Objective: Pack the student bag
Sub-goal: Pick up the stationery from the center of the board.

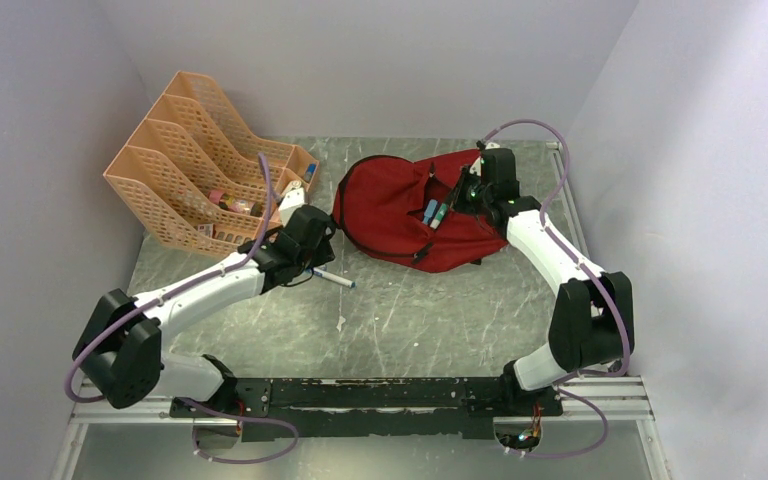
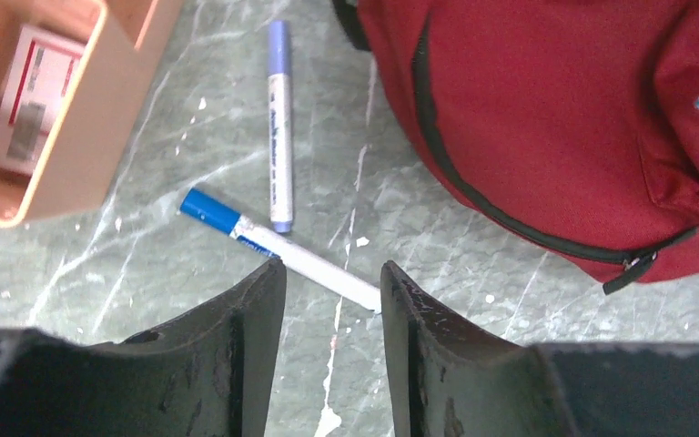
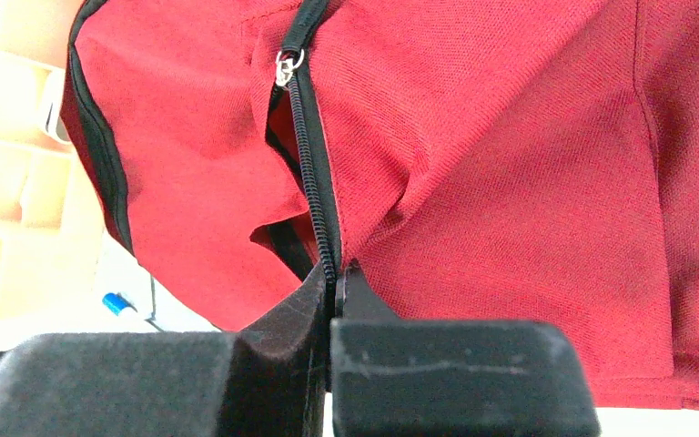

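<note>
The dark-red student bag (image 1: 400, 205) lies at the back middle of the table, its opening showing blue items (image 1: 433, 212) inside. My right gripper (image 1: 468, 192) is shut on the bag's zipper edge (image 3: 314, 182) and holds it. My left gripper (image 1: 305, 262) is open well above the table, left of the bag (image 2: 564, 118). A white marker with a blue cap (image 2: 278, 248) lies just ahead of its fingertips (image 2: 268, 278), one end near the right finger. A second marker with a pale blue cap (image 2: 279, 127) lies beyond it. The first marker also shows in the top view (image 1: 332, 278).
An orange plastic file rack (image 1: 195, 170) with small items in it stands at the back left; its corner shows in the left wrist view (image 2: 64, 155). Walls close in the table on three sides. The bag's zipper pull (image 2: 633, 269) hangs toward the table.
</note>
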Tool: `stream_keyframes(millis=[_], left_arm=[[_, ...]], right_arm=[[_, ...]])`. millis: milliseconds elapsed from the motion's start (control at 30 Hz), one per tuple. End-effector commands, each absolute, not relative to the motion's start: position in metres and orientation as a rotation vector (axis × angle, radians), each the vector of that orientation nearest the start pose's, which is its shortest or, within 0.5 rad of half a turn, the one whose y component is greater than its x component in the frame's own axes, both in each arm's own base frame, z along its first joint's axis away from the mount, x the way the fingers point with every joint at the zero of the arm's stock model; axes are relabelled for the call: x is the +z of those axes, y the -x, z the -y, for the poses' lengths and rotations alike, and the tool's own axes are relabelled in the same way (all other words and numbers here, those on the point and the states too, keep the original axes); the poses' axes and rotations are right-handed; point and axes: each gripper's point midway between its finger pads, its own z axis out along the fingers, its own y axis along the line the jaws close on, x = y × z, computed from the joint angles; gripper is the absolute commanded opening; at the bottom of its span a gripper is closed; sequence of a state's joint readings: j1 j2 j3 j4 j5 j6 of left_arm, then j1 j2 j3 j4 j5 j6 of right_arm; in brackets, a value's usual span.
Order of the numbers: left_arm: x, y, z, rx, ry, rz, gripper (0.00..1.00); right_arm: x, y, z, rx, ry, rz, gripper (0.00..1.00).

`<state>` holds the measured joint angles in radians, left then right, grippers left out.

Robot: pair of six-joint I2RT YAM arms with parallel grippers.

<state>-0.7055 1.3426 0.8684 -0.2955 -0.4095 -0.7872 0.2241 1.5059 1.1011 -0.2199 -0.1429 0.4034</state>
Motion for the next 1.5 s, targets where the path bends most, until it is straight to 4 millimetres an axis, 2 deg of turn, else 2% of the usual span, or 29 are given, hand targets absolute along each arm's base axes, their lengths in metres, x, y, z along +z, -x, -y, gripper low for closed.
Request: stream_keyframes(millis=[0, 100, 233, 367, 600, 833, 933, 1267, 1467], left_arm=[[0.099, -0.297, 0.181, -0.211, 0.557, -2.277, 0.5], [0.083, -0.295, 0.174, -0.117, 0.632, -2.312, 0.53], [0.07, -0.296, 0.169, -0.041, 0.769, -2.309, 0.56], [0.061, -0.298, 0.177, -0.037, 0.869, -2.324, 0.53], [0.054, -0.305, 0.194, -0.124, 0.965, -2.315, 0.52], [0.043, -0.307, 0.204, -0.096, 0.993, -2.362, 0.5], [0.037, -0.309, 0.21, -0.112, 0.985, -2.382, 0.45], [0.024, -0.296, 0.201, -0.061, 1.009, -2.412, 0.43], [0.012, -0.292, 0.203, -0.043, 1.002, -2.45, 0.4]], right_arm=[[0.167, -0.402, -0.142, 0.552, -0.103, -2.219, 0.0], [0.166, -0.402, -0.141, 0.543, -0.104, -2.218, 0.0], [0.163, -0.402, -0.14, 0.539, -0.102, -2.223, 0.0], [0.162, -0.403, -0.142, 0.548, -0.096, -2.229, 0.0], [0.162, -0.401, -0.142, 0.548, -0.091, -2.228, 0.0], [0.161, -0.401, -0.142, 0.547, -0.087, -2.229, 0.0], [0.161, -0.4, -0.142, 0.547, -0.084, -2.23, 0.0], [0.158, -0.4, -0.143, 0.554, -0.085, -2.234, 0.0], [0.159, -0.402, -0.144, 0.556, -0.083, -2.235, 0.0]])
